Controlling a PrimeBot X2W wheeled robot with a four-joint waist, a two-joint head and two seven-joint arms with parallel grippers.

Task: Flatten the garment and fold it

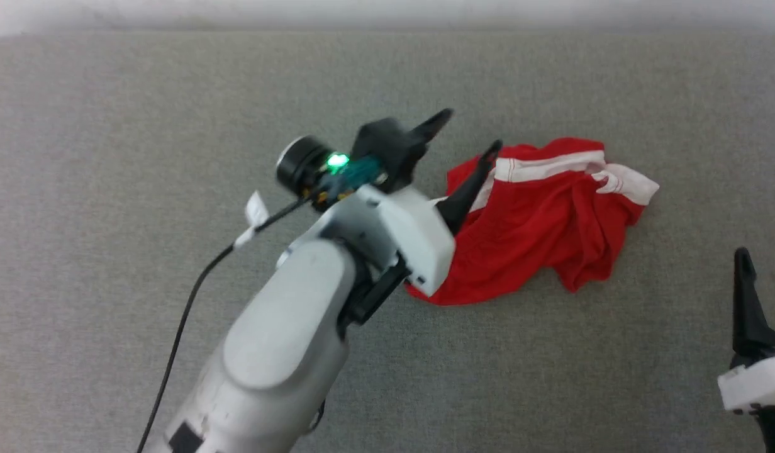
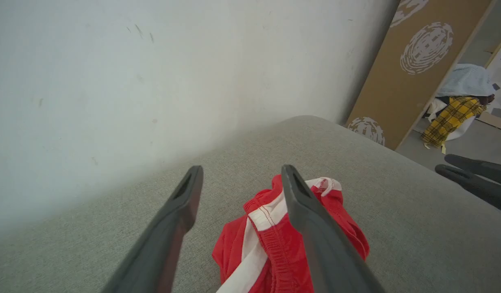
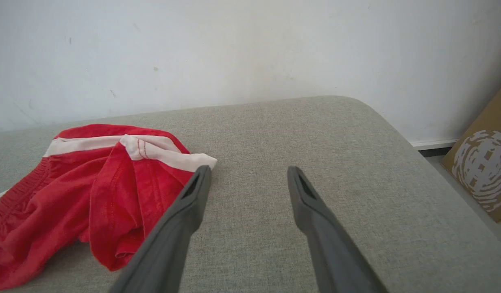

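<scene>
The garment [image 1: 538,220], red shorts with white stripes, lay crumpled in a heap on the grey cushion [image 1: 142,113]. The left gripper [image 1: 471,130] was poised over the heap's left edge, fingers apart and holding nothing. The right gripper [image 3: 248,169], likewise spread and empty, stood over bare cushion to the garment's right.

Looks like thin, soft, matt cloth on the red shorts [image 1: 538,220], with puckered elastic at the waistband and smoother white stripes. Reads as coarse woven grey fabric on the cushion [image 1: 111,126], matt and slightly rough, below a matt painted wall [image 2: 112,61] with faint scuffs. Seems matt dark plastic on the fingers [image 2: 315,236] of the left gripper [image 2: 241,169], smooth, faintly glossy white plastic on its arm shell [image 1: 287,327].
</scene>
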